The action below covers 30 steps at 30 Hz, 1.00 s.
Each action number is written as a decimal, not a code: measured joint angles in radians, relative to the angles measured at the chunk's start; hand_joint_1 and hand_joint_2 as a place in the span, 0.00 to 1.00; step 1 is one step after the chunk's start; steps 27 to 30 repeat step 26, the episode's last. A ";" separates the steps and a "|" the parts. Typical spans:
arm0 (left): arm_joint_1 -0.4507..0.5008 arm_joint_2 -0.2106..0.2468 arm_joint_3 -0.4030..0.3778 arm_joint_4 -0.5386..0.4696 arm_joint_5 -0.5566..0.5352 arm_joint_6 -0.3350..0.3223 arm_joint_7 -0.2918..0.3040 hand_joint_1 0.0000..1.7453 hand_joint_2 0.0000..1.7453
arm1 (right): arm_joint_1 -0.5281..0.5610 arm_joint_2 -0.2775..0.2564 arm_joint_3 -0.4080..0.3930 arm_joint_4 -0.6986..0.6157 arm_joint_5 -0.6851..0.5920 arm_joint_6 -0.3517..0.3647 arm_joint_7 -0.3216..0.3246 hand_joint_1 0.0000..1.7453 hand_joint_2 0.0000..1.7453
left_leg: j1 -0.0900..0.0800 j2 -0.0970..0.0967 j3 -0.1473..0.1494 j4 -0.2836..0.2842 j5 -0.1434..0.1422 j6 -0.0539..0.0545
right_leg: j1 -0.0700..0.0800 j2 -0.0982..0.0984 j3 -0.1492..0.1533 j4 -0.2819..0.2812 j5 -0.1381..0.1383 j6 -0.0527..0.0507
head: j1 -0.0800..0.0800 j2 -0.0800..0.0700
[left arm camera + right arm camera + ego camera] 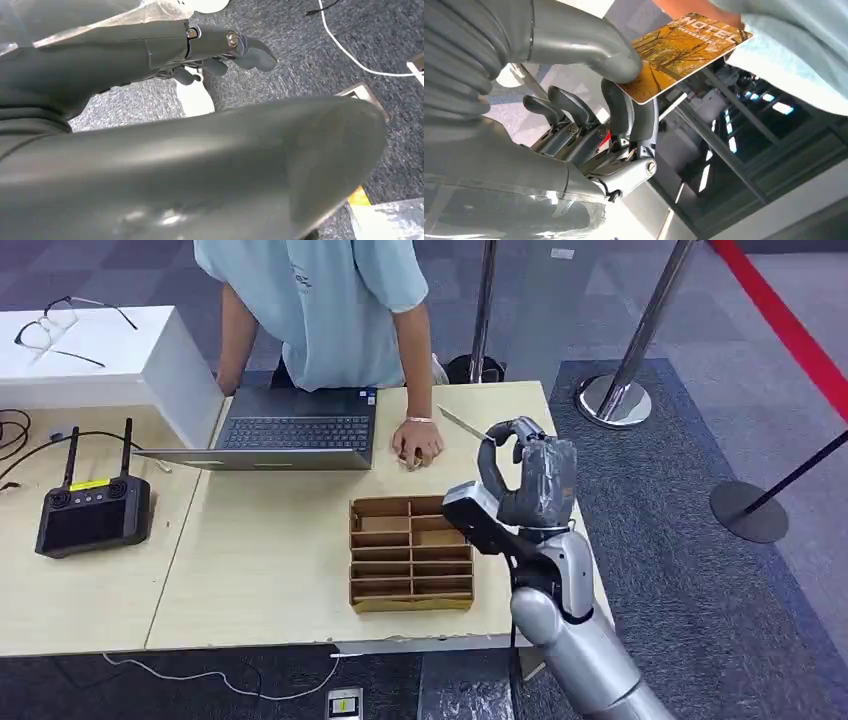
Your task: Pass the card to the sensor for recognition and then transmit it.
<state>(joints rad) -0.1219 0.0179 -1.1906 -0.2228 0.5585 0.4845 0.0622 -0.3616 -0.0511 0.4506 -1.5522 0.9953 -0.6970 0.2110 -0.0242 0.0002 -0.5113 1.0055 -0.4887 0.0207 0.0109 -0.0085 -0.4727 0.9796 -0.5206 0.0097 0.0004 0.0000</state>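
Orange and gold, the card (681,50) has trees printed on it and big letters along one edge. The right hand (525,475) holds it up in the air above the far right part of the pale wooden table (270,570). The thick grey thumb (589,52) presses on one face of the card and a dark finger (621,112) presses on the other face, so the card is pinched at one corner. Most of the card sticks out past the fingers. In the head view the card (462,423) looks like a thin strip, pointing from the hand toward a person's hand (417,443) that rests on the table. The card and that hand are near each other but not touching.

A person in a light blue shirt (320,310) leans over an open laptop (290,430). A brown cardboard tray (410,552) with many small boxes sits on the table just beside the right arm.

The left hand (215,52) hangs over grey carpet. Its fingers are nearly straight and hold nothing.
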 joint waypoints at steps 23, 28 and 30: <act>-0.013 -0.001 -0.003 0.000 -0.026 -0.010 0.012 0.00 0.00 | -0.047 -0.006 0.144 0.100 -0.009 0.000 0.053 1.00 1.00 | 0.000 0.000 0.000 0.000 0.000 0.000 | 0.000 0.000 0.000 0.000 0.000 0.000 | -0.001 0.000; -0.016 -0.002 -0.005 0.000 -0.027 -0.010 0.012 0.00 0.00 | -0.066 -0.006 0.153 0.111 -0.022 0.000 0.053 1.00 1.00 | 0.000 0.000 0.000 0.000 0.000 0.000 | 0.000 0.000 -0.001 0.000 0.000 0.000 | 0.000 0.000; -0.016 -0.002 -0.005 0.000 -0.027 -0.010 0.012 0.00 0.00 | -0.066 -0.006 0.153 0.111 -0.022 0.000 0.053 1.00 1.00 | 0.000 0.000 0.000 0.000 0.000 0.000 | 0.000 0.000 -0.001 0.000 0.000 0.000 | 0.000 0.000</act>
